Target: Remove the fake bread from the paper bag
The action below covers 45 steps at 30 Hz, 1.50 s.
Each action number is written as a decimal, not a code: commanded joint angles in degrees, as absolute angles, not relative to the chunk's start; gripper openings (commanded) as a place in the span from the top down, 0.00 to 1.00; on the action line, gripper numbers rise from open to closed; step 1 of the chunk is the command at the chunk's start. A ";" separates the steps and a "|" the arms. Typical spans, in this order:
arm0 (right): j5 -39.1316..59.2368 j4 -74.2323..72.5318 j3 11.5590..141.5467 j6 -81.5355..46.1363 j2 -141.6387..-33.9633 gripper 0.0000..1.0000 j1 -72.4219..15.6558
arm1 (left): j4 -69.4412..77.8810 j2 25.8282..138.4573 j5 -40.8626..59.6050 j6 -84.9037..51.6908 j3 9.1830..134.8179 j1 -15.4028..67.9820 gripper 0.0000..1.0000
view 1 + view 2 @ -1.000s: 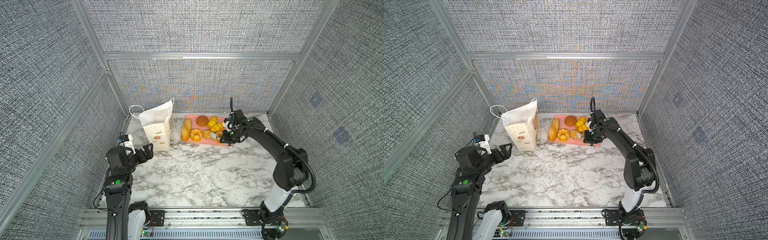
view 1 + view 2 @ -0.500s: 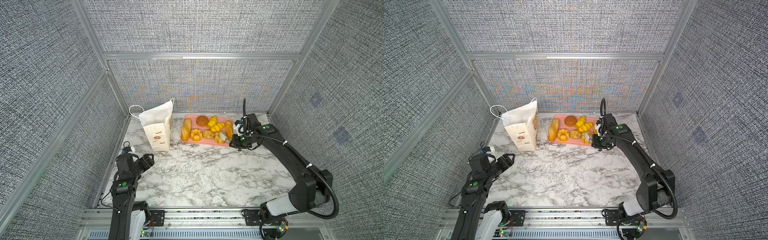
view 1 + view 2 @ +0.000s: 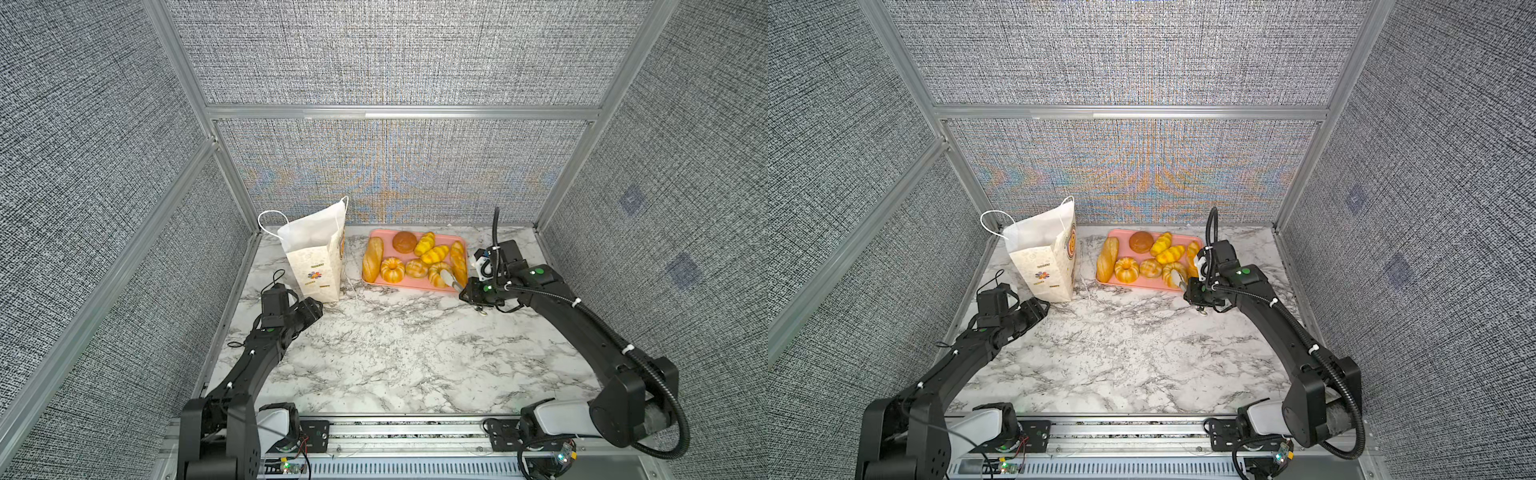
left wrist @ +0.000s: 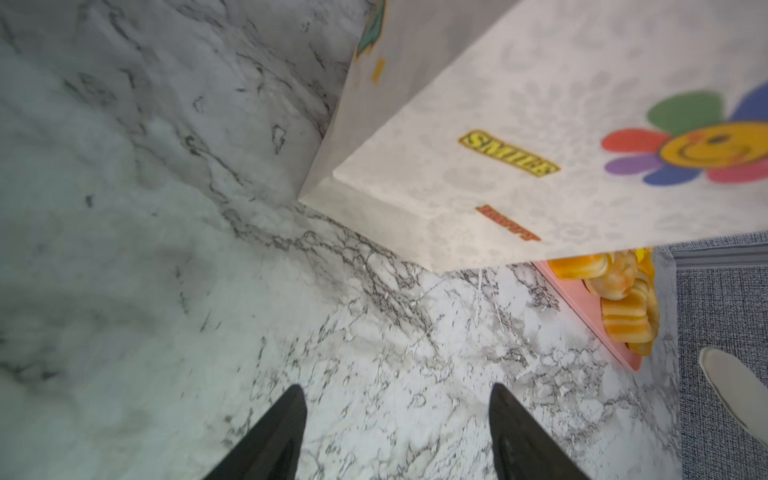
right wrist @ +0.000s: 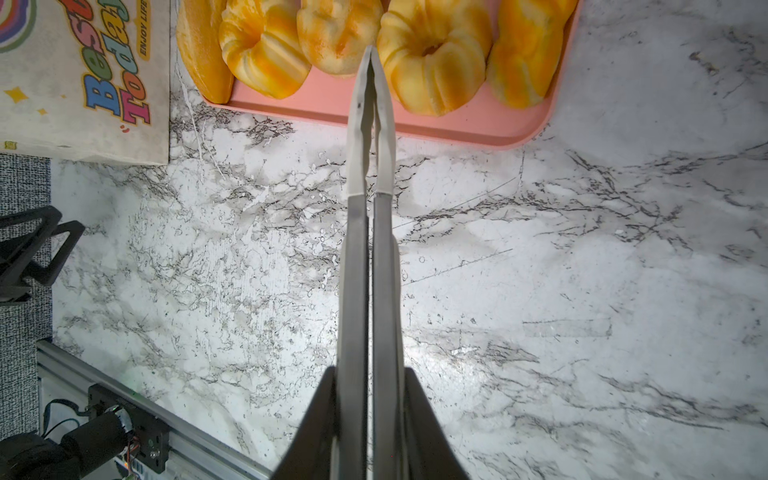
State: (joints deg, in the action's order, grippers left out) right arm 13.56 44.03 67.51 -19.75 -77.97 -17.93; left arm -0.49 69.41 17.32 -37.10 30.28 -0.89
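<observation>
In a top view the bag (image 3: 316,257) stands upright, mouth up, left of the tray (image 3: 409,286). The bread (image 3: 415,262) lies on the tray, with the loaf (image 3: 372,264) running front to back. Left wrist: the left gripper (image 4: 395,386) gapes empty over the table (image 4: 166,291), near the bag's base. Right wrist: the right gripper (image 5: 371,54) is closed on a pair of grey tongs, their tips among the bread.

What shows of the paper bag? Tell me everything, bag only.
The paper bag is tall, white matte paper with faint flower patterning, standing upright, mouth open, on the marble table, left of the pink tray and apart from it. White cord handles rise from its rim. Its front bears a colourful smiley flower, its side cartoon lettering. The left hand is near its base corner, not touching.
</observation>
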 commanded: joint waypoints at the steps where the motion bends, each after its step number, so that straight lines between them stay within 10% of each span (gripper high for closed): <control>1: 13.03 40.83 66.68 -20.71 -76.71 1.00 -17.89 | 8.60 74.98 16.74 -37.18 33.29 -0.75 0.30; 25: 6.86 43.92 72.32 -15.90 -74.47 1.00 -12.55 | 13.27 111.24 19.93 -34.19 66.95 -0.18 0.33; 34: 0.75 31.42 68.91 -10.29 -79.11 1.00 -3.10 | 17.28 99.95 20.50 -36.10 54.24 -0.22 0.26; 45: -9.65 19.11 83.04 -1.48 -112.12 0.96 2.62 | 14.52 76.00 17.37 -35.45 36.79 0.00 0.01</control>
